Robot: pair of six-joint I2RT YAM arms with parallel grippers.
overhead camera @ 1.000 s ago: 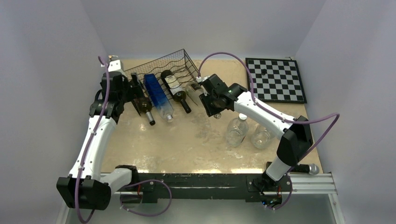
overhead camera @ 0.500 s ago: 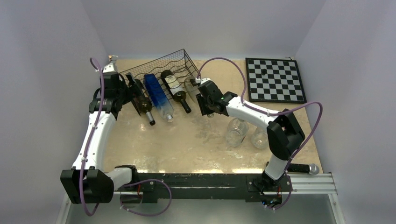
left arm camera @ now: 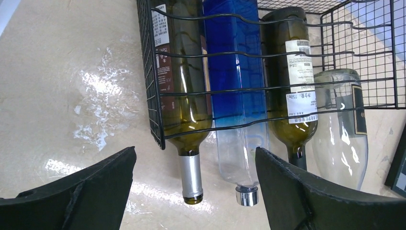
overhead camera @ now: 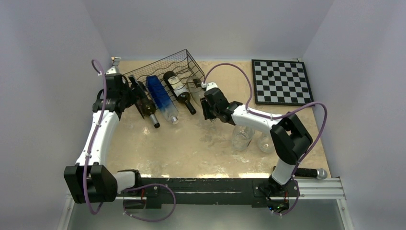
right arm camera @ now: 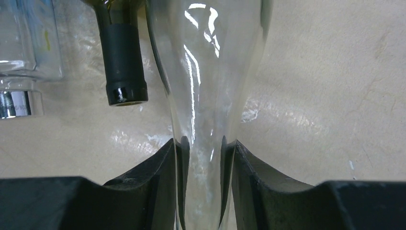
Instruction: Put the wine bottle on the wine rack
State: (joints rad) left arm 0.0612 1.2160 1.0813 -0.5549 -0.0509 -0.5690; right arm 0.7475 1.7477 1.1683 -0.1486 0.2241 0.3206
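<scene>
The black wire wine rack (overhead camera: 165,69) sits at the back left and holds an olive bottle (overhead camera: 146,106), a blue bottle (overhead camera: 162,98) and a dark labelled bottle (overhead camera: 179,90), necks pointing out. My right gripper (overhead camera: 209,108) is shut on the neck of a clear wine bottle (overhead camera: 196,88), whose body lies in the rack's right end. In the right wrist view the fingers (right arm camera: 165,163) clamp the clear neck (right arm camera: 210,57). My left gripper (overhead camera: 128,92) is open and empty by the rack's left end; its wrist view shows the rack (left arm camera: 152,96) and the clear bottle (left arm camera: 340,129).
A chessboard (overhead camera: 282,81) lies at the back right. Two upright clear glass bottles (overhead camera: 242,134) (overhead camera: 265,141) stand just beneath my right forearm. A silver-tipped handle (overhead camera: 311,173) lies by the right base. Grey walls close in on both sides.
My right gripper has moved left and toward the rack, sliding the clear bottle further in. The rack has shifted slightly back-left. My left arm has drawn back a little.
</scene>
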